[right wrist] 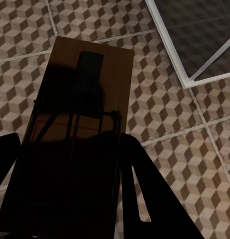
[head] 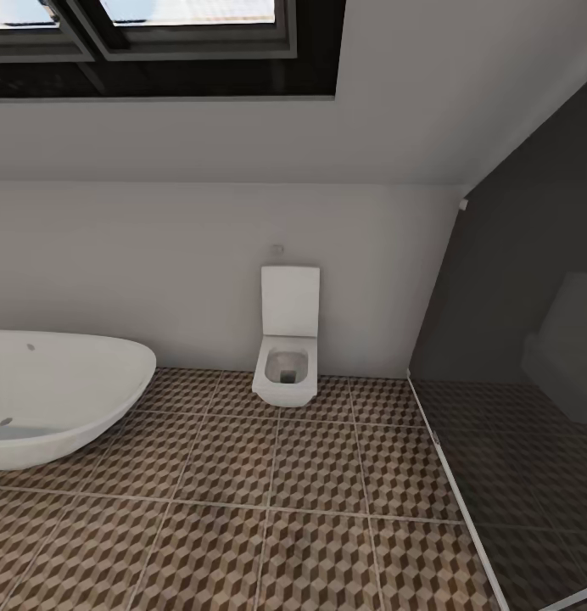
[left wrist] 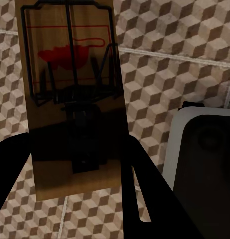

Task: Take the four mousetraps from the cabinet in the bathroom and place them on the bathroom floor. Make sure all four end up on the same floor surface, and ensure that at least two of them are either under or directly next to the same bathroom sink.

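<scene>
Carrying two mousetraps across the bathroom floor (head: 268, 526), one in each arm, so the step in hand looks like transit toward a drop spot; the sink has yet to come into sight. Head view: white square toilet (head: 287, 352) against the pale wall, white bathtub (head: 56, 395) well off to its left, a dark glass partition (head: 514, 356) to its right, skylights (head: 158, 34) above. Left gripper (left wrist: 75, 164): jaws wide apart, gripping the left mousetrap (left wrist: 70, 99), dark fingers (left wrist: 140, 199) flanking the board's lower end. The board is tan wood, held above the cube-patterned tiles, with black wire frame and a red mark near its far end. A white-rimmed dark part, likely the robot's base (left wrist: 204, 164), sits beside it. Right gripper (right wrist: 70, 189): jaws gripping the right mousetrap (right wrist: 95, 84), same tan board, wire frame at the gripped end, dark block toward the free end, hanging over tiles near the partition's pale frame. Next move, by my reckoning: turn to find the sink, then lower both traps flat beside or beneath it.
</scene>
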You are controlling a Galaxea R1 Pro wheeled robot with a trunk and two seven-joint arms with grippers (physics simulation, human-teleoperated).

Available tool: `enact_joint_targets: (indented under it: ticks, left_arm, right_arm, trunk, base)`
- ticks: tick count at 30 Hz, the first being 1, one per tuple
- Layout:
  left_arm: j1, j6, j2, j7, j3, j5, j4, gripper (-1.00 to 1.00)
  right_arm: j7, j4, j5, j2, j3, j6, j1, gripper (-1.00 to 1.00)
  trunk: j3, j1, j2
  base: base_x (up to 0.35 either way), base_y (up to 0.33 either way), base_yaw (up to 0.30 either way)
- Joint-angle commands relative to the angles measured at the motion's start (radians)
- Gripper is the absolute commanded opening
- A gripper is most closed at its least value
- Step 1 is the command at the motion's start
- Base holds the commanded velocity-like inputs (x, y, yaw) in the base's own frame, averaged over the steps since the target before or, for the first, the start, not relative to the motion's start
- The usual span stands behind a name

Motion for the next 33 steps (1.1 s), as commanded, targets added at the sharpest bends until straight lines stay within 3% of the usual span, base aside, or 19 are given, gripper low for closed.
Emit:
enact_joint_targets:
  ticks: [1,33]
  left_arm:
    - [-0.001,-0.003,-0.001,0.006,-0.007,-0.002,0.003,-1.00]
    - [-0.001,-0.003,-0.001,0.006,-0.007,-0.002,0.003,-1.00]
  right_arm:
    - [-0.009,0.000,-0.002,0.000,0.009,-0.002,-0.001,-1.00]
    - [-0.009,0.000,-0.002,0.000,0.009,-0.002,-0.001,-1.00]
  trunk:
    - [-0.002,0.001,-0.002]
    - [-0.002,0.001,-0.002]
  base:
    - [0.000,0.000,0.000]
    - [0.000,0.000,0.000]
